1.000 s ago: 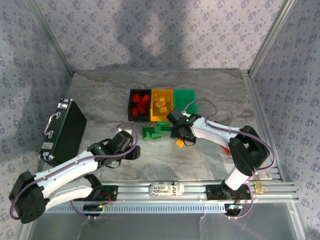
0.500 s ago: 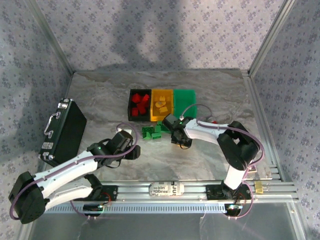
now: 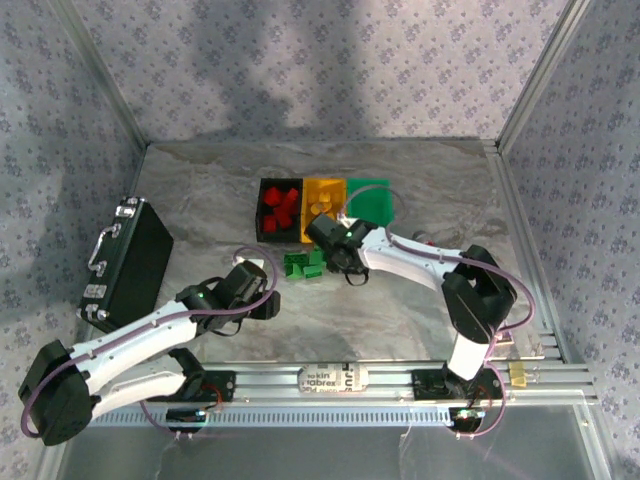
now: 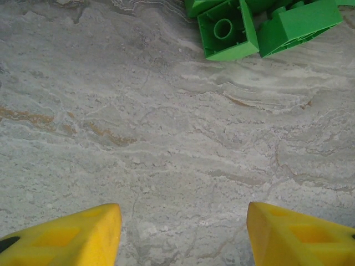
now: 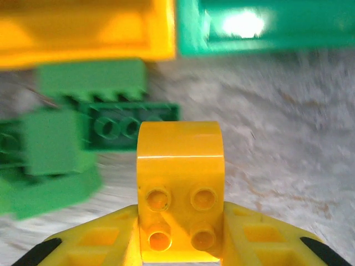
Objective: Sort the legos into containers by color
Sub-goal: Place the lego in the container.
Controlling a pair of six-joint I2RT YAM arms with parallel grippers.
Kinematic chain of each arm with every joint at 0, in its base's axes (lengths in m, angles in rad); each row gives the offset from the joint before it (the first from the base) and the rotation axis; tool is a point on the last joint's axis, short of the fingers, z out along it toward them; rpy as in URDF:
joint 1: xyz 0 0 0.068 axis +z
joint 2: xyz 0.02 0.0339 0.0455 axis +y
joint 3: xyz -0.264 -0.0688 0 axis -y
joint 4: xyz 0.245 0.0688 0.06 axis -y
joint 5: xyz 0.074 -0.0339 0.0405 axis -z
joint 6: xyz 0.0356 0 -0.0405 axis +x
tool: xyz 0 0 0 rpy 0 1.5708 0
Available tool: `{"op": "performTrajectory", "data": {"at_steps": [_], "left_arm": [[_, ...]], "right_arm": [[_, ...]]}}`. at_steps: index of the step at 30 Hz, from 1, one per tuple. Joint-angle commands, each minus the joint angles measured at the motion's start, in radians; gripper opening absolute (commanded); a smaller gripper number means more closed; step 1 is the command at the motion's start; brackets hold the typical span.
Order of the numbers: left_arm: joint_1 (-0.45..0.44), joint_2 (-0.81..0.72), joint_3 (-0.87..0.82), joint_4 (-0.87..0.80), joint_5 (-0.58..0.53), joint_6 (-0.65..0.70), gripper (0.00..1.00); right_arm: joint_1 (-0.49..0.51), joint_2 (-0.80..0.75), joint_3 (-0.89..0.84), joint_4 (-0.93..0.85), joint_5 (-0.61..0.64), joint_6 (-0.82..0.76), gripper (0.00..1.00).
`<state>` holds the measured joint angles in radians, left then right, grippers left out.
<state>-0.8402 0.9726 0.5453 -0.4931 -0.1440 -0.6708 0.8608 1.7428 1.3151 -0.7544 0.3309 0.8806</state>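
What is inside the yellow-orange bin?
Yellow legos lie in the yellow-orange bin; its near end is hidden beneath the right gripper, which grips another yellow lego.

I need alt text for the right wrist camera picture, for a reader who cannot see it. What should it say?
The right gripper holds a yellow lego with four studs between its yellow fingers, over a grey marbled table. Behind it, blurred, green legos lie at left, with the yellow-orange bin and the green bin along the top edge.
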Motion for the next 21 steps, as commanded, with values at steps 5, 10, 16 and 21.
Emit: {"op": "performTrajectory", "data": {"at_steps": [5,10,16,21], "left_arm": [[-0.007,-0.023,0.016,-0.019,-0.001,-0.003,0.61],[-0.007,-0.066,0.005,-0.041,0.000,-0.020,0.61],[-0.008,-0.106,0.006,-0.083,-0.010,-0.026,0.61],[-0.008,-0.109,-0.007,-0.062,-0.018,-0.023,0.61]], "right_arm": [[-0.081,0.060,0.247,-0.075,0.005,-0.167,0.35],[-0.147,0.193,0.437,-0.083,-0.053,-0.241,0.39],[-0.171,0.277,0.569,-0.176,-0.002,-0.244,0.63],[-0.162,0.177,0.427,-0.099,-0.024,-0.230,0.64]]}}
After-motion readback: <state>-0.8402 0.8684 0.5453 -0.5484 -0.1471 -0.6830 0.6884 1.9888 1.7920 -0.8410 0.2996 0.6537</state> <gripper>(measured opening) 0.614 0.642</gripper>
